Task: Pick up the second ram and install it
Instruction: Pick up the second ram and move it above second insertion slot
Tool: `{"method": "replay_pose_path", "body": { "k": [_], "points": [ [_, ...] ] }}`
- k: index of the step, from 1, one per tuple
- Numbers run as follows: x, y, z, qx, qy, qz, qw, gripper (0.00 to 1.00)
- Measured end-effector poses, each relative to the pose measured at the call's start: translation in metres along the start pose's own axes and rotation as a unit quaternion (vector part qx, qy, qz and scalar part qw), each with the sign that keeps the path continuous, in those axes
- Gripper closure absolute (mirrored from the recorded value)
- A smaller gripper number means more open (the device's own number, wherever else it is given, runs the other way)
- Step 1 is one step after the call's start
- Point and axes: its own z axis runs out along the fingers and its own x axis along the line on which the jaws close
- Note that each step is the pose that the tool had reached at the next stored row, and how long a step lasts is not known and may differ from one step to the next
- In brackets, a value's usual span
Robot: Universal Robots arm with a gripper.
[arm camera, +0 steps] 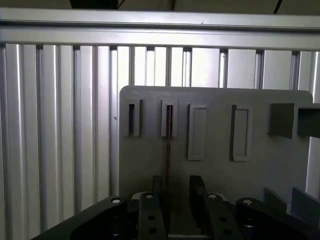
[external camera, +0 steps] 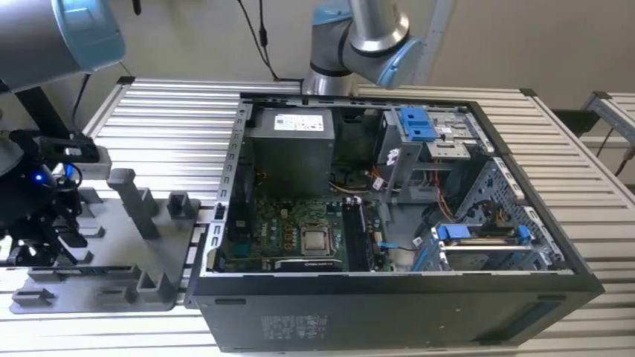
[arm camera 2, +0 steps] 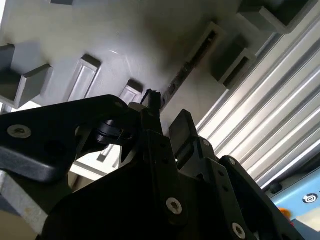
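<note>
The grey holder plate point(arm camera: 280, 165) lies on a slatted aluminium table point(arm camera: 60, 125), just beside the open computer case point(external camera: 397, 312), a plain beige wall point(external camera: 198, 37) beyond. The second ram point(arm camera: 168, 142) stands on edge in one of the plate's slots. The gripper point(arm camera: 177, 181) hangs over the plate, jaws apart, one either side of the ram.

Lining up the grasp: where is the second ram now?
The second ram stands on edge in the grey holder plate, at the exterior view's left beside the computer case, under the gripper.
</note>
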Motion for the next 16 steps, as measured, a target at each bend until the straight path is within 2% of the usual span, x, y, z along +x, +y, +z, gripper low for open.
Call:
{"method": "replay_pose_path", "body": {
  "k": [10,16],
  "points": [
    [0.0002,0.0006,0.0176,0.0011,0.0000,0.000,1.0000,0.64],
    [0.0003,0.0006,0.0251,0.0012,0.0003,-0.003,1.0000,0.64]
  ]
}}
